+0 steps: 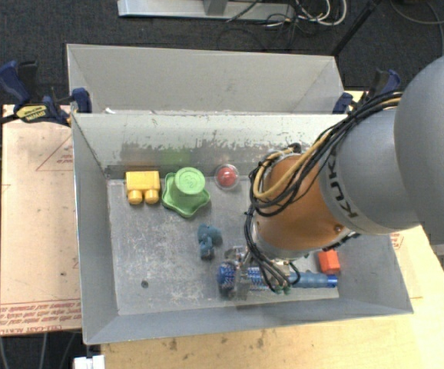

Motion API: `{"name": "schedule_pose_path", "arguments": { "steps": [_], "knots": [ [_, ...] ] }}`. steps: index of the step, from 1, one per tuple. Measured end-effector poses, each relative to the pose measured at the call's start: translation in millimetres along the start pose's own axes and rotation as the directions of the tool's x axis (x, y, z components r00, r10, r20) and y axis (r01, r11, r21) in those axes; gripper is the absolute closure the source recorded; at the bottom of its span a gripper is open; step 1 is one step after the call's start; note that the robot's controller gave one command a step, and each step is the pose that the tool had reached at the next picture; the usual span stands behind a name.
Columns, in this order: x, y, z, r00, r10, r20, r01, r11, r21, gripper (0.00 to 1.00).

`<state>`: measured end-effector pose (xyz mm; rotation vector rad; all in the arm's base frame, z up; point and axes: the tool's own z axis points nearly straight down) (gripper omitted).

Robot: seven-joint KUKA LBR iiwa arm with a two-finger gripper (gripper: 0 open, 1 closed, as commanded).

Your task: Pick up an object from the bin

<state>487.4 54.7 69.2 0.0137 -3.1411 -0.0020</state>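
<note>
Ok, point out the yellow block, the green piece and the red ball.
yellow block (142, 181), camera view, on its flat top.
green piece (187, 183), camera view, on its round top.
red ball (226, 177), camera view, on its middle.

bin (153, 244): scuffed matt grey metal | green toy (185, 191): smooth plastic

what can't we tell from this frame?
Camera view:
- tool: buried under the arm's cables and orange cover; whether it holds anything is unclear.
- blue thing at the bin's front wall: partly under the tool, shape unclear.
- orange block: half hidden by the arm.
</note>
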Motion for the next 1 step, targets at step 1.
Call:
{"name": "schedule_pose_path", "arguments": {
  "steps": [1],
  "knots": [
    [0.5,27.1,-141.6,1.0,0.003,0.009,-0.003,1.0,-0.002,1.0]
  ]
}}
